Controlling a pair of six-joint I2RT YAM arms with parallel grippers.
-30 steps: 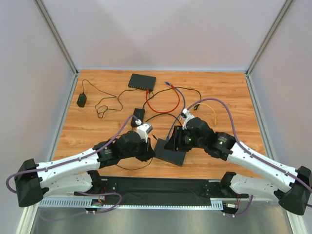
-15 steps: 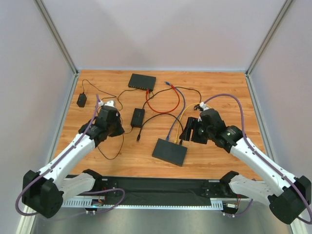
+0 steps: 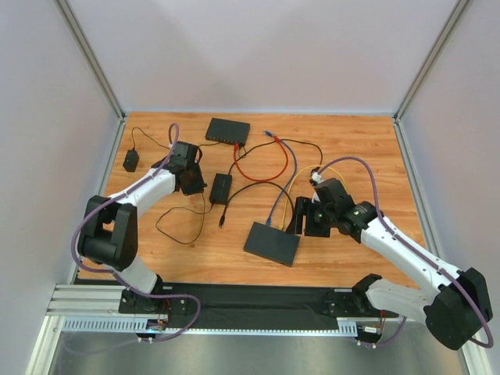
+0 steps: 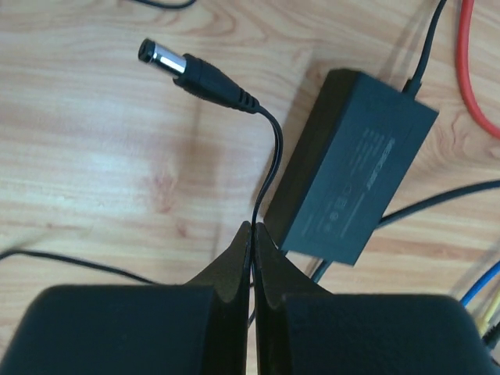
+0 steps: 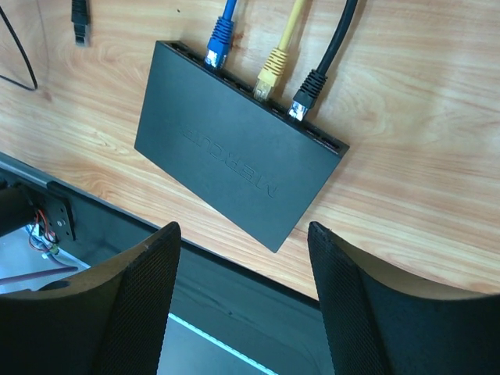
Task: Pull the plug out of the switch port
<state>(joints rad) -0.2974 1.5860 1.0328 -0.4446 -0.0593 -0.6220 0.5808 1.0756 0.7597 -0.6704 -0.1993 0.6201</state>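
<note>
— Beyond the switch point(image 3: 272, 244) and to its left, seen from overhead, what is the left gripper point(image 3: 195, 181) doing?

— It hovers over the counter point(image 3: 359, 148), left of the power brick point(image 3: 221, 187) that lies beyond the switch. The right gripper point(image 3: 297, 220) hangs just right of the switch, probably to steady it.

— And the left wrist view?

— Its fingers point(image 4: 234, 258) are pinched tight on a thin black cable point(image 4: 269, 164). The barrel plug point(image 4: 195, 72) juts free past them, in no port, and the switch is out of view. I judge the pull done.

— Right wrist view?

— Fingers point(image 5: 141, 297) are spread wide with nothing held, and the switch shows beyond them. A blue plug point(image 5: 221, 35), yellow plug point(image 5: 273, 66) and black plug point(image 5: 308, 90) sit in its ports.
</note>
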